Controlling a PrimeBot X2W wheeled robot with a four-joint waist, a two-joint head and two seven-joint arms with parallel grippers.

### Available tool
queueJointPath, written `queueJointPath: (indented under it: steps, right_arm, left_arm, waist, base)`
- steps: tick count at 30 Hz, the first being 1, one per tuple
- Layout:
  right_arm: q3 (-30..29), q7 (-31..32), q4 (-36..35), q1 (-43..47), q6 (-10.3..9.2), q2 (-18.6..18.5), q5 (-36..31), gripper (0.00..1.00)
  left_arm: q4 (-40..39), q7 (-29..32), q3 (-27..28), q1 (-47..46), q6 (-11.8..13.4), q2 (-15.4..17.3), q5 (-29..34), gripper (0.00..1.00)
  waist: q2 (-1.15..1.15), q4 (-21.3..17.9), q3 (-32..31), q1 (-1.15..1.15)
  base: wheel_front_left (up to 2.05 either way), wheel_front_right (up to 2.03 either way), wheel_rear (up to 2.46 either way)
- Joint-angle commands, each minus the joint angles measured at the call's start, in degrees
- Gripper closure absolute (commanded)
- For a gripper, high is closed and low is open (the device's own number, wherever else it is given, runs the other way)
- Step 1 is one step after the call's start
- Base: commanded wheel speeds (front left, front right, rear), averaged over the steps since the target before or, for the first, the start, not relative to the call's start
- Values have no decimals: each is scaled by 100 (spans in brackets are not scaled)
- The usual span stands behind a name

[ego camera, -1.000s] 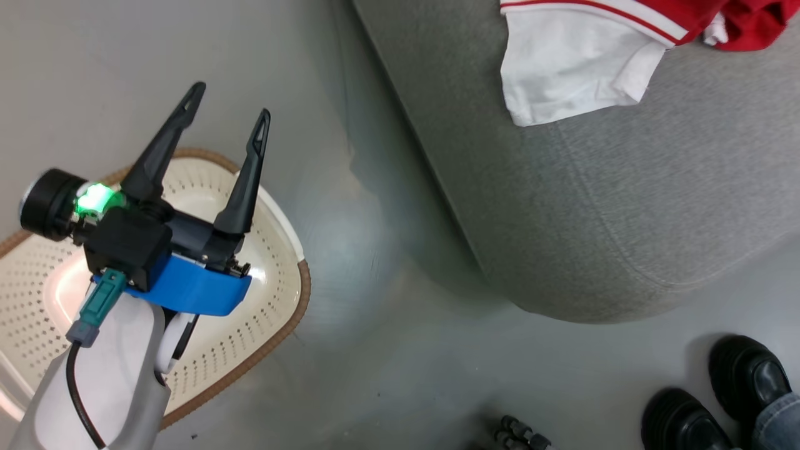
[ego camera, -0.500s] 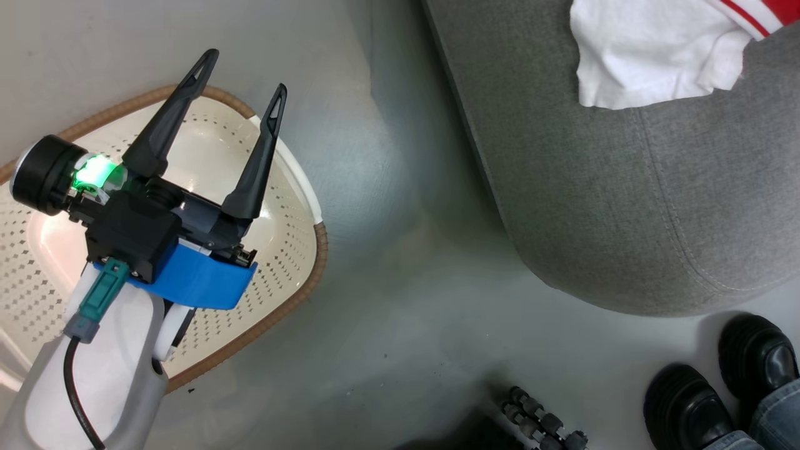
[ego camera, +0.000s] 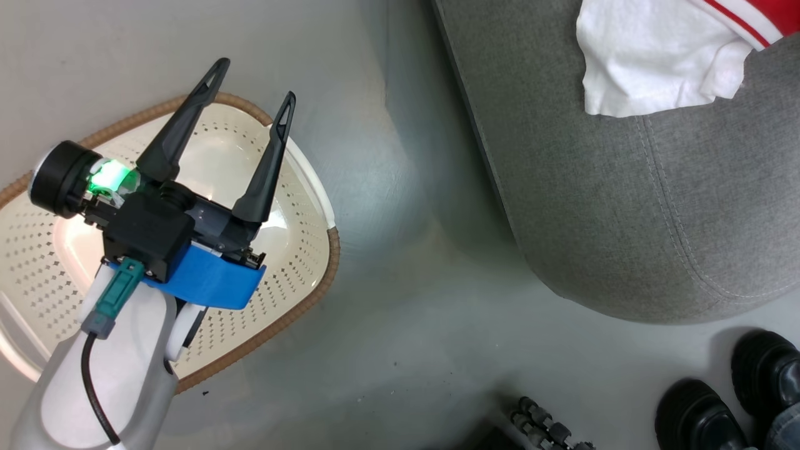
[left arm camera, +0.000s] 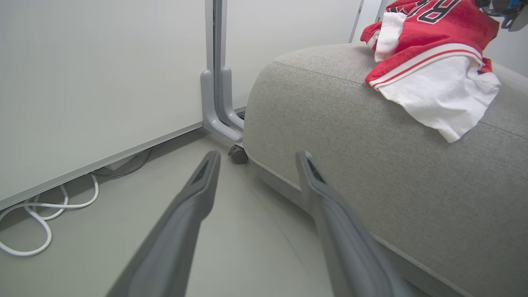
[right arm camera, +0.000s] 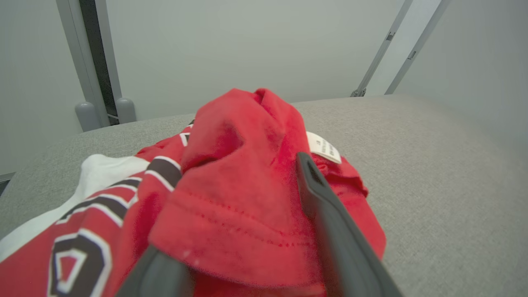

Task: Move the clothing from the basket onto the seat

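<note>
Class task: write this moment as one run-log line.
left gripper: open over basket | right gripper: jaws apart around clothing | clothing: on seat

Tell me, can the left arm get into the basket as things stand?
Probably yes. In the head view the left pincer hovers open over the basket, and nothing appears to lie between them to block a move down.
</note>
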Motion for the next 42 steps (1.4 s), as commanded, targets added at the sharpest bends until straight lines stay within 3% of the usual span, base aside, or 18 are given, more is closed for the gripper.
queueJointPath:
  steps: [1, 10, 21, 32, 42]
  right_arm:
    - [21, -35, 33, 1, 1, -30, -21, 0]
    - [509, -238, 207, 490, 1, 4, -46, 0]
    - [1129, -320, -27, 1584, 1, -127, 112, 0]
    - [1618, -224, -899, 3234, 1, 29, 299, 0]
    - [1361, 75, -2066, 4633, 1, 385, 59, 0]
  left_arm:
    - [29, -44, 2, -97, 35, -9, -11, 0]
    - [519, -170, -63, 115, 58, -299, -142, 0]
    - [992, -192, 212, 828, 27, -830, -330, 0]
    - [1248, -193, 699, 1799, -31, -1322, -359, 0]
    - [1508, -194, 1135, 2302, -72, -1484, -451, 0]
  waist:
    - [0, 27, -56, 0]
    - [0, 170, -748, 0]
    - [0, 421, -2139, 0]
    - [0, 829, -3517, 0]
    - [0, 1402, -4211, 0]
  base:
    - [0, 0, 0]
    - [0, 0, 0]
    - [0, 0, 0]
    - [0, 0, 0]
    - [0, 0, 0]
